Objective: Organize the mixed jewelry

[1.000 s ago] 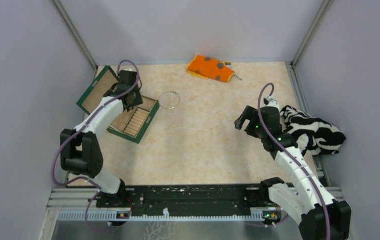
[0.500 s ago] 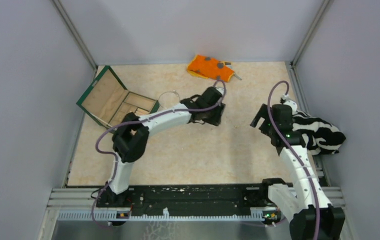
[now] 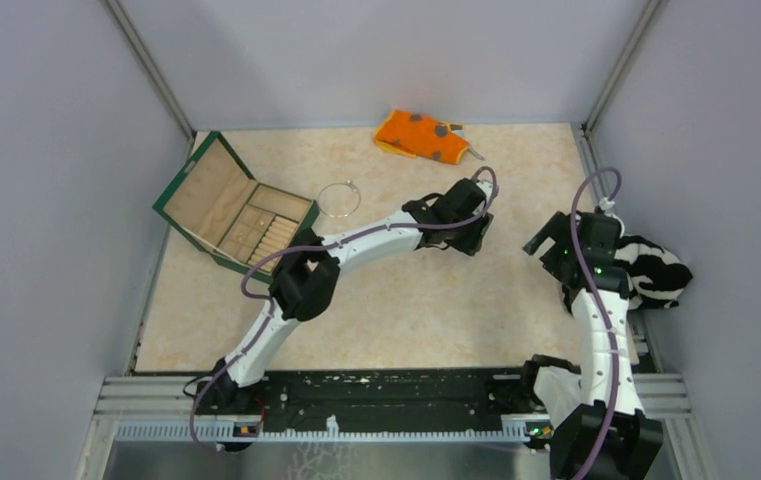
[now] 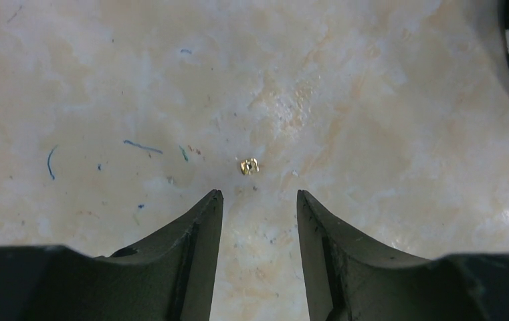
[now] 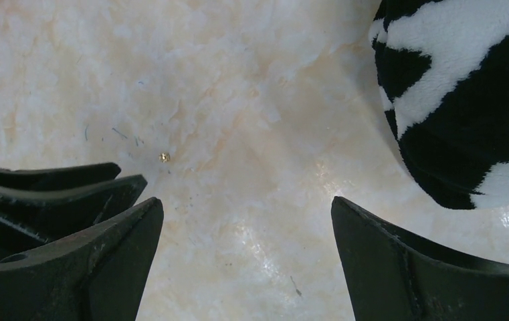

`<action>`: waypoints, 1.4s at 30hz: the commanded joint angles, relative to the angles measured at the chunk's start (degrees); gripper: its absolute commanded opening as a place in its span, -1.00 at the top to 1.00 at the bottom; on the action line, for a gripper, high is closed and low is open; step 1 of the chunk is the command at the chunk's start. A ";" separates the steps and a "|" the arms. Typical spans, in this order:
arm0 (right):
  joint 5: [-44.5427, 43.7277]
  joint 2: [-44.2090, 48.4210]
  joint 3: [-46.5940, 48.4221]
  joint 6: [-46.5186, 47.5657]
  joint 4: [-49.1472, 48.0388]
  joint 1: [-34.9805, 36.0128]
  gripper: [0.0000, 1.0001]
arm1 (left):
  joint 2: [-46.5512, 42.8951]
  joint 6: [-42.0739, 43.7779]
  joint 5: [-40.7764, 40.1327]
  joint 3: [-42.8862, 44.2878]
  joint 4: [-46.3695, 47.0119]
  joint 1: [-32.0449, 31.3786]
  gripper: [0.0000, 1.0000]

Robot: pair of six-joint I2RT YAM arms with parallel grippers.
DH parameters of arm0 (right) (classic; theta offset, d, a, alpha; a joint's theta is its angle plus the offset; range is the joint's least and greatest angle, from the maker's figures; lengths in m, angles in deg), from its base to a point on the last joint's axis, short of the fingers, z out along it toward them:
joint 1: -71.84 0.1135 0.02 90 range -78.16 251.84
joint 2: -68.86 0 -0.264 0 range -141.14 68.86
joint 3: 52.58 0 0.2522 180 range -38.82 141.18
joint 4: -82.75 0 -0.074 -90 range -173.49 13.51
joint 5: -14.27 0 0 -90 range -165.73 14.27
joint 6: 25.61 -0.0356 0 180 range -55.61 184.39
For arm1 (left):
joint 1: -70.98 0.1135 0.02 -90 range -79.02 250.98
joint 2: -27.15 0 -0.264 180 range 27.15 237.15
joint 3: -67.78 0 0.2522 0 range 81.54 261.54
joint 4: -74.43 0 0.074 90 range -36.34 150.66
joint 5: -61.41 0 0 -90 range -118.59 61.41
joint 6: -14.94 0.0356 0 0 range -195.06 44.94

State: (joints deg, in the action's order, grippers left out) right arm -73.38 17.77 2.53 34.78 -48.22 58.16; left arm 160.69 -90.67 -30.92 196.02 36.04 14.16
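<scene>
A tiny gold piece [image 4: 249,166] lies on the table just ahead of my left gripper [image 4: 259,195], which is open and empty, its jaws a little apart. The same speck shows in the right wrist view [image 5: 164,157], beside the left gripper's fingers [image 5: 57,184]. My right gripper [image 5: 245,200] is wide open and empty, next to the striped cloth. In the top view the left gripper [image 3: 474,238] reaches to the centre right and the right gripper [image 3: 544,240] faces it. The thin silvery bangle hoop [image 3: 338,198] lies flat near the box, apart from both grippers.
An open green jewelry box [image 3: 218,200] with compartments stands at the left. The orange grey-spotted cloth [image 3: 421,135] lies at the back. The black-and-white striped cloth [image 3: 656,270] lies at the right edge and shows in the right wrist view [image 5: 465,87].
My left arm has swung from over the green box across the table to the centre right. My right arm has drawn back to the right, toward the striped cloth.
</scene>
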 commanded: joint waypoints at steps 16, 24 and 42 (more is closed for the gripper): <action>4.68 4.13 -0.68 -0.24 -2.64 -0.30 -0.89 | 9.14 4.26 0.37 8.19 -0.12 0.13 0.22; 5.82 3.96 -1.36 1.06 -3.39 -0.29 -0.89 | 11.54 4.09 -0.63 12.39 -0.80 0.13 0.36; 6.97 3.25 -1.00 0.71 -3.87 -0.30 -0.89 | 11.61 4.52 -1.19 12.18 -3.15 0.13 0.31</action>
State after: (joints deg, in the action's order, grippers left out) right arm -66.96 20.70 0.93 34.83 -49.71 58.16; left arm 172.56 -86.87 -31.77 207.65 34.01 14.23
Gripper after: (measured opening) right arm 0.948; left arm 0.352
